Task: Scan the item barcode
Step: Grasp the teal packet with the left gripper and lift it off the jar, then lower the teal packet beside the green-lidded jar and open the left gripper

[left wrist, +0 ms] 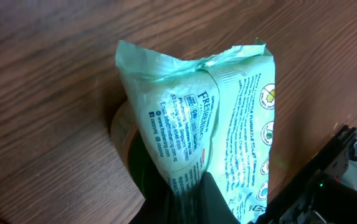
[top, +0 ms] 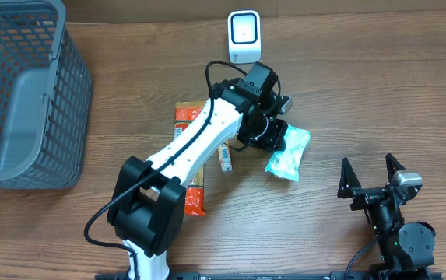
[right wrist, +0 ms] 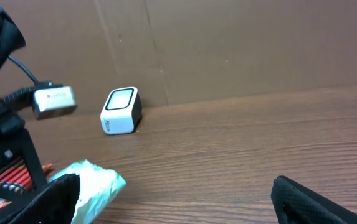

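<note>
Clenched on the green wipes packet [top: 291,155], the left pincer [top: 274,138] is nearer than the released right pincer [top: 367,163] to the scanner [top: 244,35], which lies far-left of it.

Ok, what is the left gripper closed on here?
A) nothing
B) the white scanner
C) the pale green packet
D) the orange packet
C: the left gripper pinches one end of the pale green packet, which fills the left wrist view.
</note>
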Available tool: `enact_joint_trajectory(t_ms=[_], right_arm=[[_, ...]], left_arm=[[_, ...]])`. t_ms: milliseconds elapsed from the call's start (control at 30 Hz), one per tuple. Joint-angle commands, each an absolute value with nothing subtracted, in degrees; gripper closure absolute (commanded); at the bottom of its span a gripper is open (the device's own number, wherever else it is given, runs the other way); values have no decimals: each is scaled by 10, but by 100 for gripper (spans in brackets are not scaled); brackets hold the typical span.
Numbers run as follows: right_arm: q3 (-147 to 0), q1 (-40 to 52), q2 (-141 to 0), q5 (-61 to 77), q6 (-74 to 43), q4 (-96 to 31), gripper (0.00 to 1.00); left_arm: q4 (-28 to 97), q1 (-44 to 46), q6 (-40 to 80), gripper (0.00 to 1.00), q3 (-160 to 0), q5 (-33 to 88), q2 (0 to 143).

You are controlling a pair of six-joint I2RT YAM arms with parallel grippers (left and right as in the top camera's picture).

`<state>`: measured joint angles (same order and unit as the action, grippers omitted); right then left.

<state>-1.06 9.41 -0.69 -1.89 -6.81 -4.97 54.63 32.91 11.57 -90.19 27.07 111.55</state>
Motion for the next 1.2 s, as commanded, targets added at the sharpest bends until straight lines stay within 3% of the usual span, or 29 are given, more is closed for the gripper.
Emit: enact_joint_trajectory(t_ms=[0, 533, 1167], right_arm=[[-4, 92, -2, -20, -66, -46, 0], [-4, 92, -2, -20, -66, -46, 0], [-4, 92, -2, -20, -65, -46, 0]], left_arm=[[548, 319, 123, 96, -925, 270, 1078], [589, 217, 133, 96, -924, 233, 1071], [598, 285, 186, 96, -857, 203, 1073]])
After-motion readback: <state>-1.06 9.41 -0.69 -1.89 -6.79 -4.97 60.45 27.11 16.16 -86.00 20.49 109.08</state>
